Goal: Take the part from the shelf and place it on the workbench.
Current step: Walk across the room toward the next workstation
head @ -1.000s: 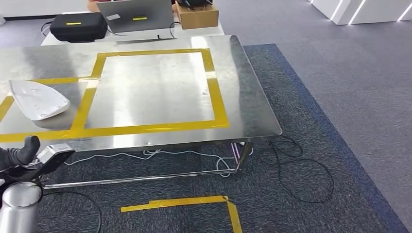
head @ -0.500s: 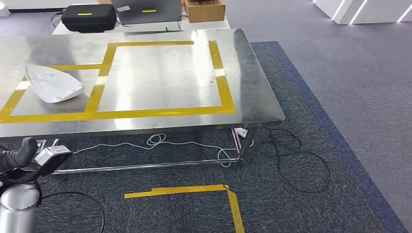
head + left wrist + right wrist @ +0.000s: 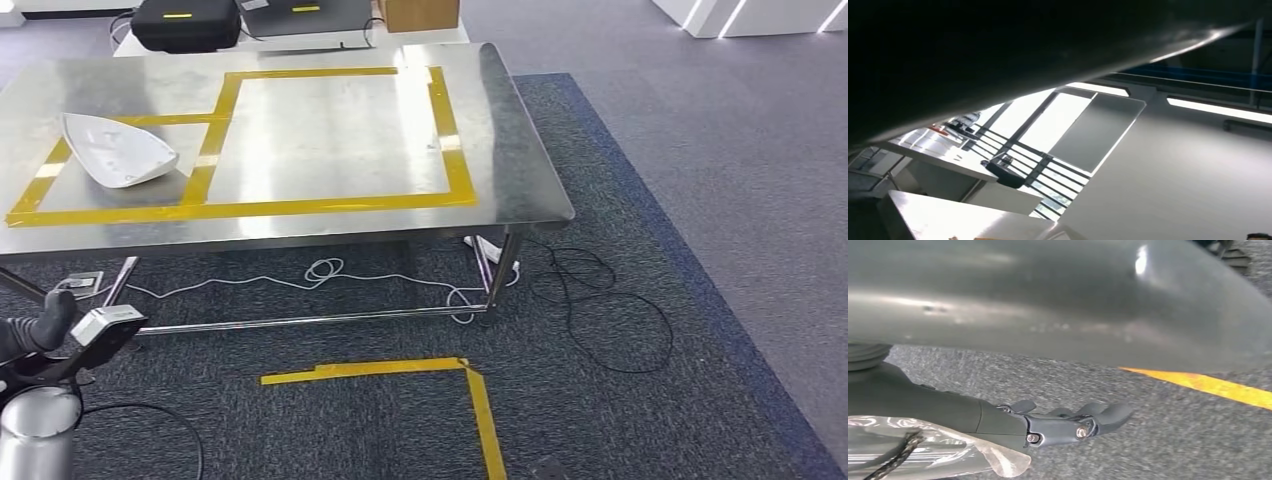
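Item: white part (image 3: 118, 150), a shallow pointed shell, lying flat on the steel workbench (image 3: 330, 140) at about 10 o'clock in the head view, inside the smaller yellow-taped box and touching no hand. Change: across the last second the whole head picture has shifted, the workbench sliding up and away and more carpet coming in below; this reads as the camera moving, not the things, and the part keeps its place in its taped box. Meaning for the task: judged from how it lies, the placing looks done and the robot appears to be backing off. Left hand (image 3: 40, 325): at 8 o'clock, low beside the bench frame, a dark thumb raised; whether its fingers are spread or curled cannot be told. Right hand (image 3: 1068, 425): in its wrist view hanging over grey carpet, fingers loosely extended and apart, holding nothing. Surroundings: yellow floor tape (image 3: 400, 368) at 6 o'clock; black cables (image 3: 600, 300) at 4 o'clock; black case (image 3: 185, 22) at 11 o'clock; cardboard box (image 3: 420, 12) at 12 o'clock. Writing: none legible; the black case carries a yellow strip, too small to read.
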### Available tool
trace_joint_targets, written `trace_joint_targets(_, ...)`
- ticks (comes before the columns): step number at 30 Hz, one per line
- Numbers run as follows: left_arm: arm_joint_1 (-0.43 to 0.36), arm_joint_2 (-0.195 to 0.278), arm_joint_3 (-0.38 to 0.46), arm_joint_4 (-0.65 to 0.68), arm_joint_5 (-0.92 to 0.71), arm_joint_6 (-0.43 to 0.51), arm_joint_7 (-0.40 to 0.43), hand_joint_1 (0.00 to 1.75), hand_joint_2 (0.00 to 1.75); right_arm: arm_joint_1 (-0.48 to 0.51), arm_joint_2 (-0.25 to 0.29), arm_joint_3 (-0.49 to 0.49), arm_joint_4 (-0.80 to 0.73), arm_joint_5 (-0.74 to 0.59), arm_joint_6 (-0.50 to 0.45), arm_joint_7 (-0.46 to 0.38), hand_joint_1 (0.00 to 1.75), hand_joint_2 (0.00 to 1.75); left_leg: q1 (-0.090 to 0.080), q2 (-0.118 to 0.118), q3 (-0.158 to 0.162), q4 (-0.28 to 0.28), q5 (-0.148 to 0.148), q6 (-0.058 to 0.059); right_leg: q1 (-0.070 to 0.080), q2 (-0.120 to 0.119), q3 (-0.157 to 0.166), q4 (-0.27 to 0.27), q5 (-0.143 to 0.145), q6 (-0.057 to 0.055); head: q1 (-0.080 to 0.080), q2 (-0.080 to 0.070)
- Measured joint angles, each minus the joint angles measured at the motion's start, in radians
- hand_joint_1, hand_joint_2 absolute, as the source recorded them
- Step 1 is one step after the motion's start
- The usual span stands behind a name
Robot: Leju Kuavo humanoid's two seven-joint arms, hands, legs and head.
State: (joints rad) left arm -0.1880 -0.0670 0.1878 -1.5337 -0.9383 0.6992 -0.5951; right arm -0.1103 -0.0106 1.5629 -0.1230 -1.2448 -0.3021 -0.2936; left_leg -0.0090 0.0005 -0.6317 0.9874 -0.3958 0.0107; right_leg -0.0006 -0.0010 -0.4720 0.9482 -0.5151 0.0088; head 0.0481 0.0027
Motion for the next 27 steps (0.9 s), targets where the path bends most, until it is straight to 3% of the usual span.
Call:
trace_joint_targets(2,0.025,0.01,0.017,0.008,-0.048,-0.01,0.067,0.0,0.0,0.0,0.004,0.0,-0.001,-0.001,0.001,0.002,0.0,0.0,0.003,-0.002,-0.017,0.052,-0.06,-0.013,-0.005,-0.005,-0.015,-0.007,0.019,-0.014,-0.001,0.0)
trace_joint_targets(4,0.065,0.022,0.052,0.061,-0.077,-0.011,0.107,0.0,0.0,-0.001,0.008,0.0,-0.001,-0.005,-0.003,0.005,0.0,0.0,0.011,-0.002,-0.045,0.177,-0.154,-0.025,-0.005,-0.004,-0.036,-0.004,0.036,-0.022,-0.003,0.0)
trace_joint_targets(5,0.084,0.025,0.085,0.107,-0.08,-0.008,0.084,0.0,0.0,0.001,0.01,0.0,-0.001,-0.008,-0.007,0.008,0.0,0.0,0.014,-0.002,-0.055,0.239,-0.183,-0.03,-0.005,-0.003,-0.05,0.0,0.044,-0.021,-0.003,0.0)
trace_joint_targets(6,0.098,0.024,0.126,0.16,-0.089,-0.006,0.044,0.0,0.0,0.002,0.014,0.0,-0.001,-0.011,-0.01,0.01,0.0,0.0,0.017,-0.002,-0.057,0.28,-0.191,-0.033,-0.005,-0.003,-0.066,0.006,0.052,-0.02,-0.003,0.0)
trace_joint_targets(7,0.105,0.022,0.172,0.219,-0.105,-0.006,0.003,0.0,0.0,0.004,0.017,0.0,-0.001,-0.016,-0.012,0.012,0.0,0.0,0.02,-0.002,-0.043,0.285,-0.176,-0.037,-0.005,-0.004,-0.083,0.014,0.058,-0.017,-0.003,0.0)
trace_joint_targets(9,0.108,0.02,0.249,0.33,-0.148,-0.005,-0.034,0.0,0.0,0.004,0.025,0.0,-0.002,-0.024,-0.012,0.013,0.0,0.0,0.024,-0.002,0.03,0.192,-0.124,-0.04,-0.007,-0.007,-0.115,0.034,0.066,-0.01,-0.003,0.0)
trace_joint_targets(11,0.108,0.017,0.323,0.438,-0.191,-0.004,-0.044,0.0,0.0,0.003,0.031,0.0,-0.002,-0.031,-0.013,0.013,0.0,0.0,0.022,-0.003,0.114,0.062,-0.118,-0.037,-0.007,-0.008,-0.138,0.051,0.074,-0.001,-0.003,0.0)
trace_joint_targets(12,0.108,0.015,0.358,0.487,-0.211,-0.004,-0.046,0.0,0.0,0.002,0.034,0.0,-0.003,-0.034,-0.013,0.013,0.0,0.0,0.02,-0.003,0.136,0.022,-0.127,-0.032,-0.006,-0.008,-0.145,0.056,0.08,0.006,-0.002,0.0)
trace_joint_targets(15,0.101,0.01,0.437,0.63,-0.272,-0.001,-0.023,0.0,0.0,0.002,0.037,0.0,-0.003,-0.041,-0.013,0.014,0.0,0.0,0.015,-0.002,0.13,0.004,-0.12,-0.007,-0.009,-0.007,-0.154,0.057,0.095,0.028,-0.002,0.0)
trace_joint_targets(16,0.097,0.009,0.455,0.678,-0.29,-0.001,-0.01,0.0,0.0,0.003,0.038,0.0,-0.003,-0.043,-0.012,0.015,0.0,0.0,0.016,-0.001,0.123,0.002,-0.111,0.003,-0.01,-0.006,-0.162,0.068,0.078,0.034,-0.001,0.0)
trace_joint_targets(17,0.094,0.008,0.47,0.723,-0.304,0.0,0.002,0.0,0.0,0.003,0.038,0.0,-0.003,-0.044,-0.012,0.015,0.0,0.0,0.017,0.001,0.113,-0.001,-0.101,0.012,-0.01,-0.005,-0.174,0.097,0.043,0.038,0.001,0.0)
trace_joint_targets(20,0.085,0.004,0.492,0.844,-0.35,0.001,0.051,0.0,0.0,0.002,0.039,0.0,-0.004,-0.05,-0.01,0.016,0.0,0.0,0.015,0.003,0.073,-0.001,-0.068,0.024,-0.011,-0.003,-0.215,0.275,-0.101,0.043,0.005,0.0)
trace_joint_targets(21,0.082,0.002,0.494,0.893,-0.37,0.0,0.082,0.0,0.0,0.002,0.04,0.0,-0.004,-0.053,-0.009,0.015,0.0,0.0,0.013,0.003,0.058,0.0,-0.057,0.025,-0.01,-0.003,-0.216,0.325,-0.115,0.043,0.006,0.0)
trace_joint_targets(22,0.079,0.0,0.495,0.944,-0.389,-0.006,0.117,0.0,0.0,0.002,0.041,0.0,-0.004,-0.057,-0.008,0.015,0.0,0.0,0.01,0.003,0.043,0.001,-0.046,0.025,-0.01,-0.003,-0.206,0.35,-0.106,0.04,0.006,0.0)
trace_joint_targets(23,0.077,-0.003,0.494,0.993,-0.404,-0.017,0.154,0.0,0.0,0.002,0.041,-0.001,-0.004,-0.063,-0.007,0.014,0.0,0.0,0.007,0.004,0.03,0.002,-0.036,0.025,-0.008,-0.002,-0.179,0.34,-0.077,0.036,0.006,0.0)
trace_joint_targets(24,0.077,-0.008,0.494,1.04,-0.415,-0.036,0.193,0.0,0.0,0.001,0.041,-0.002,-0.004,-0.071,-0.005,0.011,0.0,0.0,0.004,0.003,0.018,0.003,-0.025,0.025,-0.006,-0.002,-0.134,0.294,-0.043,0.029,0.006,0.0)
trace_joint_targets(25,0.078,-0.014,0.493,1.08,-0.425,-0.06,0.231,0.0,0.0,0.0,0.041,-0.005,-0.004,-0.081,-0.002,0.008,0.0,0.0,0.001,0.003,0.008,0.003,-0.015,0.024,-0.002,0.0,-0.076,0.219,-0.027,0.02,0.006,0.0)
trace_joint_targets(27,0.084,-0.03,0.489,1.145,-0.446,-0.113,0.302,0.0,0.0,-0.004,0.04,-0.013,-0.004,-0.1,0.005,0.001,0.0,0.0,-0.002,0.002,-0.005,0.003,0.006,0.019,0.006,0.002,0.038,0.053,-0.038,0.006,0.006,0.0)
